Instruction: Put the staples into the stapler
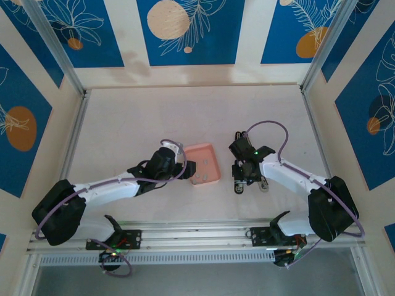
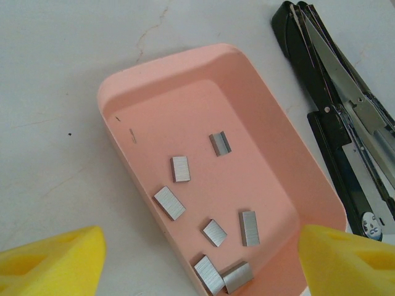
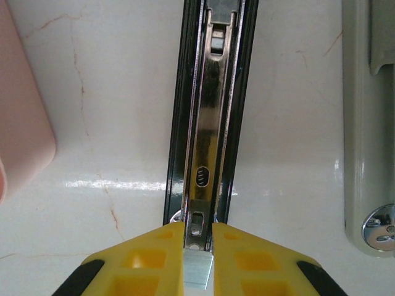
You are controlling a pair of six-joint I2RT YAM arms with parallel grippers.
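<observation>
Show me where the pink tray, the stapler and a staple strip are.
pink tray (image 2: 166,63): left wrist view, on its far rim.
stapler (image 3: 207,92): right wrist view, on its open metal channel.
staple strip (image 2: 180,168): left wrist view, on the flat top of one lying in the tray.

Pink tray (image 2: 259,111); silver-grey staples (image 2: 180,168); black stapler (image 2: 336,160); yellow fingers (image 2: 49,262); blue walls (image 1: 148,49), white leaves, orange discs.
</observation>
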